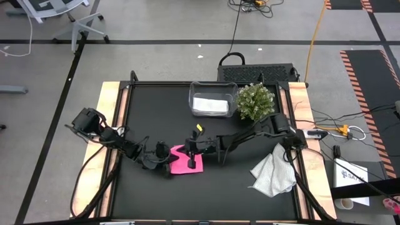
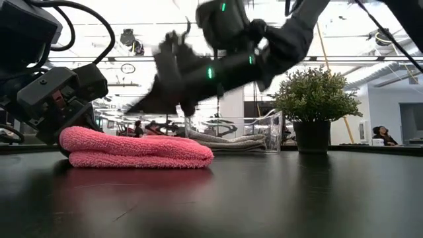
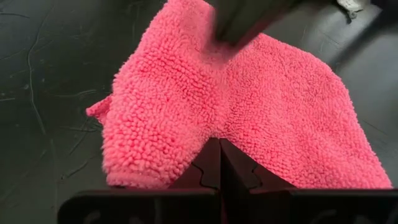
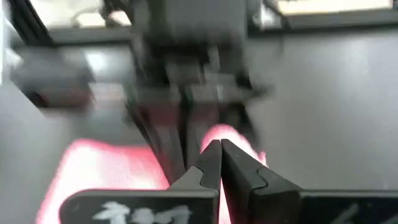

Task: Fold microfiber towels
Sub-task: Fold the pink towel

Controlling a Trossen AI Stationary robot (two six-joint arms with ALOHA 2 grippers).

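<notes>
Two dark claws met at the bright pink microfiber towel [image 1: 185, 160], which lay folded on the black table [image 1: 156, 106] toward its front edge. From above, the left claw [image 1: 166, 156] sat at the towel's left edge and the right claw [image 1: 191, 157] hung over its middle. The left wrist view showed what the overhead one could not: the left fingers [image 3: 211, 163] pressed together at the looped pink pile, with no cloth seen between them. The right wrist view showed the right claw's fingers [image 4: 214, 163] likewise closed on nothing, just above the pink. At table height the towel [image 2: 135, 149] appeared as two thick layers, one on the other.

To the right, near the table's front right corner, a crumpled pale grey microfiber towel [image 1: 274, 172] lay well apart from the pink one. Farther back stood a clear plastic bin [image 1: 212, 99] holding a folded white microfiber towel [image 1: 210, 105], and just beside it a small green potted plant [image 1: 255, 101]. Beyond the table, the low view took in a bright room with ceiling lights and a seated person [image 2: 381, 135] far off; the overhead view showed grey floor, cables and an office chair [image 1: 62, 19].
</notes>
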